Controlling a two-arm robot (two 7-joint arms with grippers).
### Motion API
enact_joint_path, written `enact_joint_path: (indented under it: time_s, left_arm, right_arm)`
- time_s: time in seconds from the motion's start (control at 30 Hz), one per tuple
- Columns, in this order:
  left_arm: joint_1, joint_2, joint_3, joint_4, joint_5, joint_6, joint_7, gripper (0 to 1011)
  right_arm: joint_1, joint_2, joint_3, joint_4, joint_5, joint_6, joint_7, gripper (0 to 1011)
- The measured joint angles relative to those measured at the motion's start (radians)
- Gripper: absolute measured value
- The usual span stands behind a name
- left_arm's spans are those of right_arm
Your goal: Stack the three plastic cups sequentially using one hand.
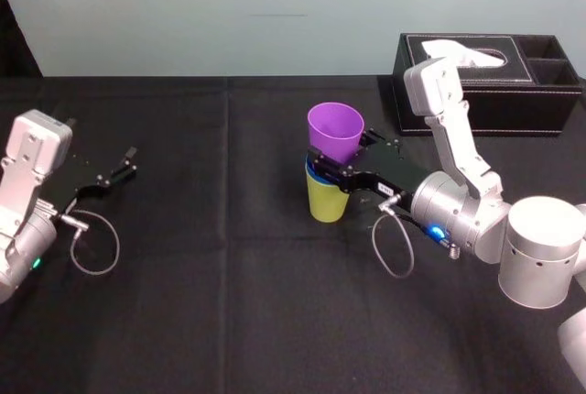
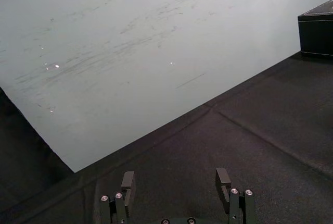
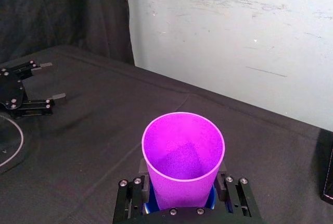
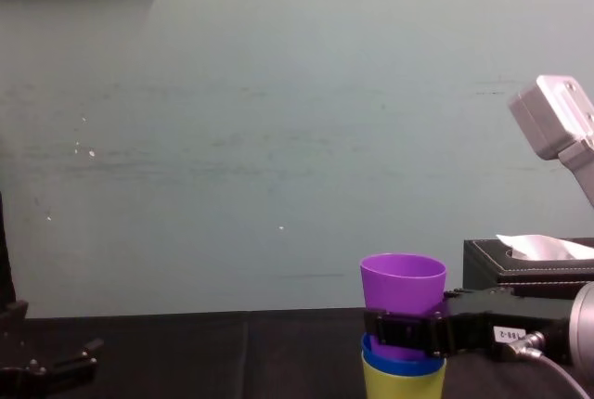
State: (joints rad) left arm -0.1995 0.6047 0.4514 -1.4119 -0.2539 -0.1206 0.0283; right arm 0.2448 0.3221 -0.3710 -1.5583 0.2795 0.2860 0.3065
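Right gripper (image 1: pixel 343 158): you have its fingers opening around the purple cup (image 1: pixel 335 130) low on its sides.
Purple cup: partway into the blue cup (image 4: pixel 401 362), which sits in the yellow-green cup (image 1: pixel 325 202).
Stack: mid-desk (image 1: pixel 229 302), nearer the back edge, near the tissue box (image 1: pixel 513 82).
Left gripper (image 1: pixel 124 167): your idle one, fingers spread, by the desk's left edge.

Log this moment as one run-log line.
stage: final stacking | right gripper: jaws opening around purple cup, its bottom inside blue cup nested in yellow-green cup | left gripper: parked left, jaws open
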Motion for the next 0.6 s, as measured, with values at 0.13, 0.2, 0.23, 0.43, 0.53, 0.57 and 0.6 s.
enact_joint_path:
  time_s: [0.13,0.2,0.23,0.43,0.53,0.57,0.6]
  left_arm:
    - [0.0,0.0,0.0,0.0,0.0,0.0,0.0,1011]
    - [0.0,0.0,0.0,0.0,0.0,0.0,0.0,1011]
    - [0.0,0.0,0.0,0.0,0.0,0.0,0.0,1012]
    - [0.0,0.0,0.0,0.0,0.0,0.0,0.0,1011]
    - [0.0,0.0,0.0,0.0,0.0,0.0,0.0,1011]
    - [0.0,0.0,0.0,0.0,0.0,0.0,0.0,1011]
    - [0.0,0.0,0.0,0.0,0.0,0.0,0.0,1011]
  right_arm:
    - [0.0,0.0,0.0,-0.001,0.0,0.001,0.0,734]
    - [0.0,0.0,0.001,-0.001,0.0,0.001,0.0,791]
    - [0.0,0.0,0.001,-0.001,0.0,0.001,0.0,810]
    - [0.0,0.0,0.001,-0.002,0.0,0.002,0.0,958]
    - [0.0,0.0,0.001,-0.002,0.0,0.002,0.0,1004]
    - [0.0,0.0,0.001,-0.003,0.0,0.002,0.0,1004]
    - [0.0,0.0,0.002,-0.003,0.0,0.002,0.0,1004]
